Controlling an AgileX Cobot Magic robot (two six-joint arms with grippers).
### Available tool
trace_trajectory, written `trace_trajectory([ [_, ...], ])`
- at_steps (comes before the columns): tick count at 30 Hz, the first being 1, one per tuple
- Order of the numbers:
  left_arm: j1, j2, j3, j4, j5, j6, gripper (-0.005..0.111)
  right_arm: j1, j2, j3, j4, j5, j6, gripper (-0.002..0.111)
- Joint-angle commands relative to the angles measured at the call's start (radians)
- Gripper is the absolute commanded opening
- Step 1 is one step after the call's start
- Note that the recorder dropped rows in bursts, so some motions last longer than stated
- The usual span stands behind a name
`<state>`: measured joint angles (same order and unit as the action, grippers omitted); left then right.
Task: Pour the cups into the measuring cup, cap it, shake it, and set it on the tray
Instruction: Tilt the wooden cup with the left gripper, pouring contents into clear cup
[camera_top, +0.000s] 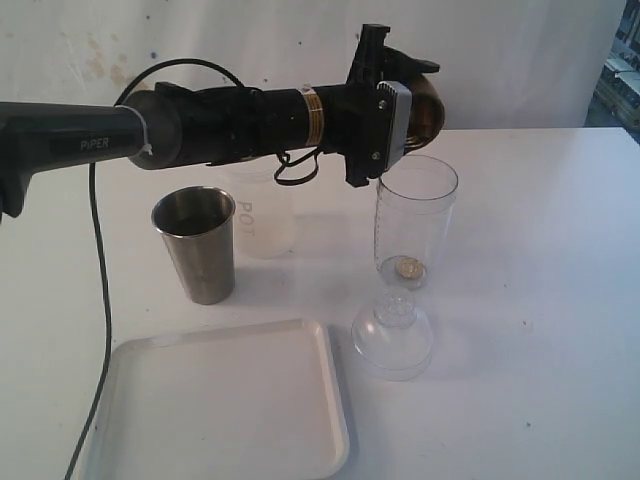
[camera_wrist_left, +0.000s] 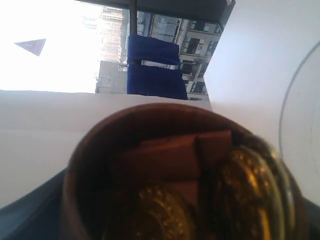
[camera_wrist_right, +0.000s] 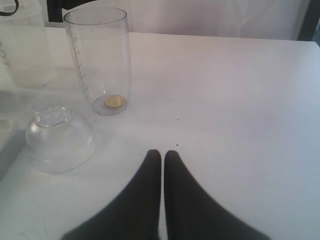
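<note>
White tabletop (camera_top: 540, 300) is carrying everything. I am holding the left tool (camera_top: 412, 105) pinched on the wooden cup (camera_top: 432, 98), tipped sideways just above the open mouth of the measuring cup (camera_top: 415, 215), which is standing upright directly beneath. My right tool (camera_wrist_right: 162, 165) is idling pressed together, farther off.

Close-up brown wooden cup (camera_wrist_left: 80, 170); gold coins (camera_wrist_left: 250, 195), brown blocks (camera_wrist_left: 160, 160) inside; measuring cup (camera_wrist_left: 305, 125) rim just beside.

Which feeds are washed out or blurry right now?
Left wrist view: background partly blown out white, wooden cup too close, soft. Right wrist view: right fingers blurred, measuring cup sharp. Exterior view: even light, faint shadow by the steel tumbler.
</note>
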<state>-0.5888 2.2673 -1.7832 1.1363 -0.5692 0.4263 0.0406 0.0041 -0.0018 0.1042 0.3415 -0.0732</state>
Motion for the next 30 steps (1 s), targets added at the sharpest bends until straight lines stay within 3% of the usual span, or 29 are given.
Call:
trace_trajectory([
  [1, -0.005, -0.011, -0.011, -0.038, -0.05, 0.034, 0.0, -0.002, -0.004, 0.002, 0.0, -0.006, -0.001, 0.002],
  [15, -0.005, -0.011, -0.011, -0.043, -0.039, 0.234, 0.0, -0.002, -0.004, 0.002, 0.0, -0.006, -0.001, 0.002],
  [30, -0.005, -0.011, -0.011, -0.043, -0.058, 0.289, 0.0, -0.002, -0.004, 0.002, 0.0, -0.006, -0.001, 0.002],
])
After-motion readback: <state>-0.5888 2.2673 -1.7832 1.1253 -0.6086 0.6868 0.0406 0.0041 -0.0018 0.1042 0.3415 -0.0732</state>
